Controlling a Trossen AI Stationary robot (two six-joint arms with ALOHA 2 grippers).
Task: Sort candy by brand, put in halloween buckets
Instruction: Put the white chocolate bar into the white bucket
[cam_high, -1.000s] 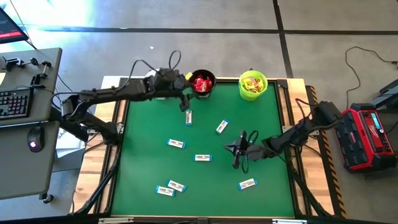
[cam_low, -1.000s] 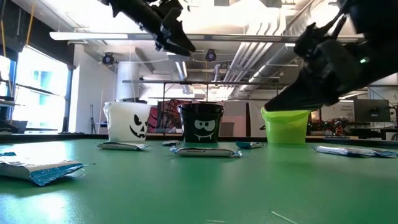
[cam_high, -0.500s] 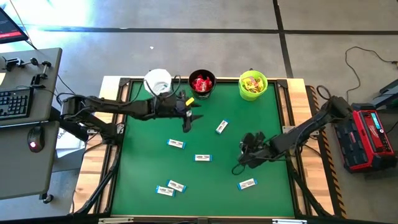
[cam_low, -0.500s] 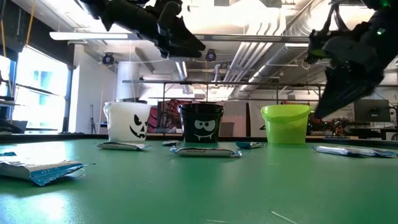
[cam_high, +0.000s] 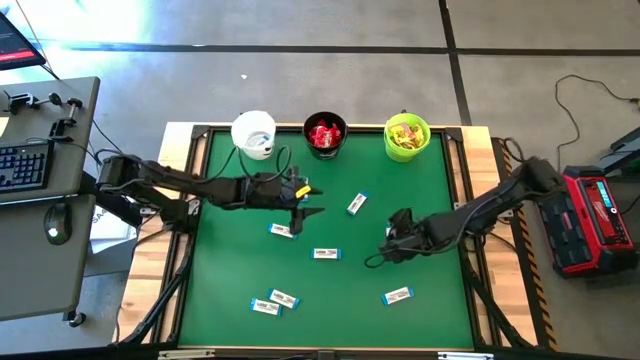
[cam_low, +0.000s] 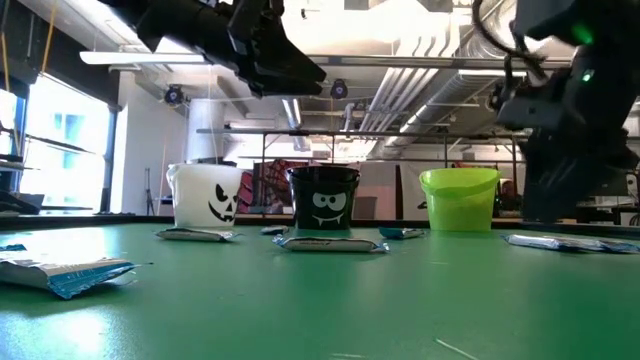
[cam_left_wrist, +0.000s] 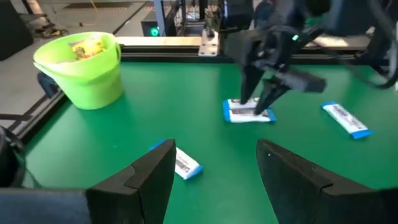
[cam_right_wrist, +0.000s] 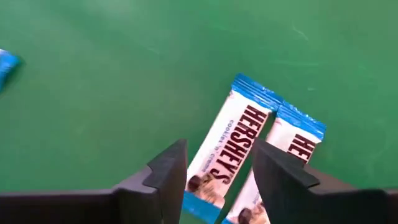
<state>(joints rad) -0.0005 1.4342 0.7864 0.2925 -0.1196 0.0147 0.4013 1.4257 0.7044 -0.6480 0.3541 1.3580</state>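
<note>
Two white-and-blue bars (cam_right_wrist: 227, 149) lie side by side on the green table, right under my right gripper (cam_right_wrist: 219, 149), which points steeply down with its fingers apart. In the high view that gripper (cam_high: 385, 256) hides them. My left gripper (cam_high: 312, 203) hovers open and empty left of centre, pointing toward the table's right. Several more white-and-blue bars lie flat on the table, one (cam_high: 357, 203) just ahead of it. The white bucket (cam_high: 254, 132), the black bucket (cam_high: 324, 135) with red candy and the green bucket (cam_high: 406, 137) with yellow candy stand along the far edge. My right gripper comes down from above over the two bars (cam_left_wrist: 249, 115), its fingertips (cam_left_wrist: 244, 99) standing at either side of one bar's end. The bars lie flat on the table. Whether the fingers touch them, I cannot tell.
Loose bars lie near the table's middle (cam_high: 326, 254), (cam_high: 283, 231) and toward the near edge (cam_high: 284, 298), (cam_high: 265, 307), (cam_high: 397, 296). A raised frame (cam_high: 470, 200) rims the table. A desk with a keyboard (cam_high: 25, 165) stands off to the left.
My left gripper has swung away from the black bucket toward the table's middle and sunk lower, still open. My right gripper has tipped from nearly level to pointing steeply down, rolled about its axis, and opened over the bars, moving a little to the right and lower.
</note>
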